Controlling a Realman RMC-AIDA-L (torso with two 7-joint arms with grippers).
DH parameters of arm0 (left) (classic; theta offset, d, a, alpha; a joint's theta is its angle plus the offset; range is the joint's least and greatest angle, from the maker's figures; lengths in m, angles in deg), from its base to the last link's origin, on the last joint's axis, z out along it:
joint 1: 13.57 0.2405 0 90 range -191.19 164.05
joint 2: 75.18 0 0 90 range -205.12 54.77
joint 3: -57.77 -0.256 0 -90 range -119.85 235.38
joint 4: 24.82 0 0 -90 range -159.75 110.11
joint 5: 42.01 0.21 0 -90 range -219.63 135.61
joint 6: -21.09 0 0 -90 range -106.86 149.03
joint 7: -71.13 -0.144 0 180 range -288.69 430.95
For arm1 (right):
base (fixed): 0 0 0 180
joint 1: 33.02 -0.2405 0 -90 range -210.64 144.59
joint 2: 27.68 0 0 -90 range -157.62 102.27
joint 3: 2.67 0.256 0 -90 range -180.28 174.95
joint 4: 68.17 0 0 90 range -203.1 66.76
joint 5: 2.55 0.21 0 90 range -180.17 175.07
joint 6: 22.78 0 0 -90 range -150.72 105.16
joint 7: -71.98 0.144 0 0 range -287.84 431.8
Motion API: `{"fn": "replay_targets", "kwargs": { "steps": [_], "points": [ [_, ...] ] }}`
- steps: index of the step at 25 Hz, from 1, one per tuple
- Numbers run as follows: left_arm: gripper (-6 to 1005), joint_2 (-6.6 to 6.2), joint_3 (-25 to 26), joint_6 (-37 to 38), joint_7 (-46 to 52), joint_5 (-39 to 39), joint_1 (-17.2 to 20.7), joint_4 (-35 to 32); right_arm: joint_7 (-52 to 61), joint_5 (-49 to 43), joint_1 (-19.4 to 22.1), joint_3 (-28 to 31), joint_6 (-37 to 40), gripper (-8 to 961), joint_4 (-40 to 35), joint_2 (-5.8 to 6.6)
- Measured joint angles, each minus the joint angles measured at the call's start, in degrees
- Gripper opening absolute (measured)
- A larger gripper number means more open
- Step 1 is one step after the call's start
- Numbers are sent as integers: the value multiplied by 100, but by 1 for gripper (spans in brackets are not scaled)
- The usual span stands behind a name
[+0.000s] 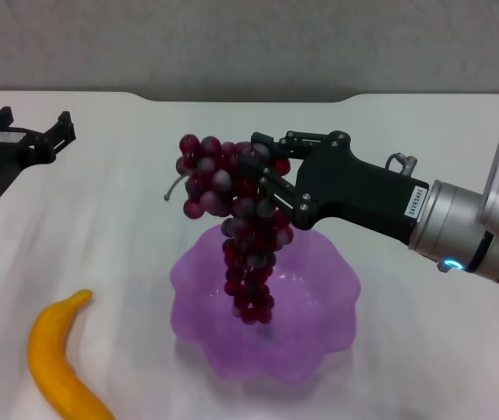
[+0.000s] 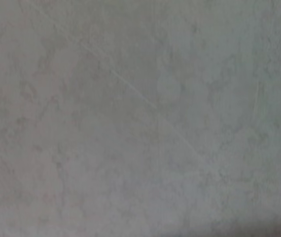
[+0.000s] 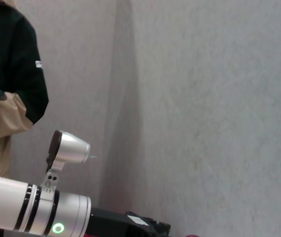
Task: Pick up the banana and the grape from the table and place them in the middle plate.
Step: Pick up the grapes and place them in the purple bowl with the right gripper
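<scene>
In the head view my right gripper (image 1: 263, 182) is shut on the top of the grape bunch (image 1: 241, 232), which hangs down with its lower end inside the purple scalloped plate (image 1: 319, 337) on the white table (image 1: 425, 341). The bunch's short stem sticks out to the left. The yellow-orange banana (image 1: 61, 363) lies on the table at the front left, apart from the plate. My left gripper (image 1: 26, 127) is open and empty at the far left, above the table. The left wrist view shows only bare grey wall.
The table's dark notched far edge (image 1: 249, 94) runs along the back. The right wrist view shows a grey wall, a person in a dark and tan jacket (image 3: 7, 74) and the left arm's silver and black body (image 3: 42, 210).
</scene>
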Motion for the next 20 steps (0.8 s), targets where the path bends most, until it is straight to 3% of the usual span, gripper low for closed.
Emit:
{"fn": "replay_targets", "kwargs": {
  "steps": [5,16,20],
  "points": [
    [877,0,-2,2,-17,4,0,-3,-48,140,-28,-28,-19,287,125,10],
    [871,0,-9,19,-24,5,0,-4,-224,318,-31,-19,12,450,209,9],
    [867,0,-9,23,-26,5,0,-1,-416,468,-4,-28,16,630,210,5]
  ]
}}
